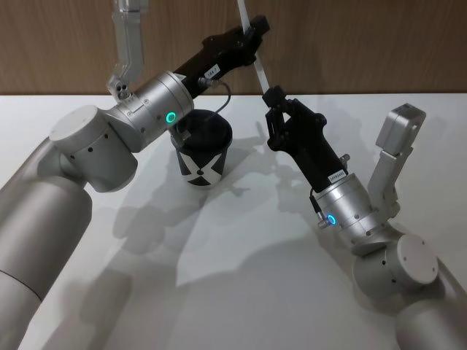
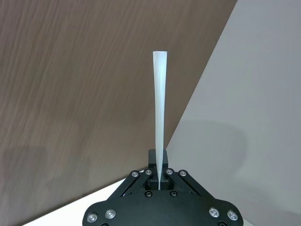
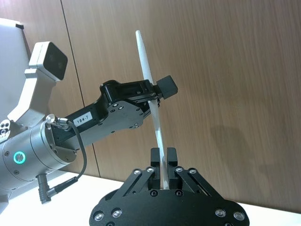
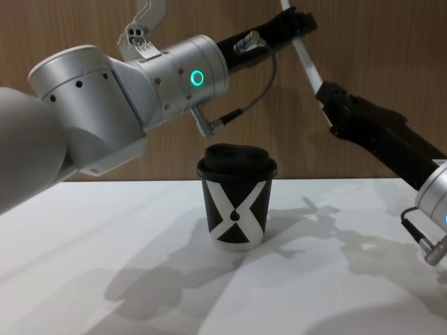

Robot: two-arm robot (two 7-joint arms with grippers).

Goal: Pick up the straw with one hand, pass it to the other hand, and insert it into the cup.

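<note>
Left gripper point(image 1: 254, 34) clamps the upper part of the straw point(image 1: 259, 70); right gripper point(image 1: 273, 97) clamps its lower end (both closed on it). Straw is airborne, tilted, above the desk's point(image 1: 292, 284) far edge, right of the cup point(image 1: 204, 157).

1. Your white, matte surface point(image 1: 241, 306) runs from the near edge straight back to the far wall.
2. A brown wood-panelled wall point(image 1: 365, 44) closes the far side. Its grain runs upright, and the right wrist view shows you a thin seam between panels.
3. Soft, overlapping grey shadows point(image 1: 153, 219) lie across the middle and left of the surface; the near right is in shadow too.
</note>
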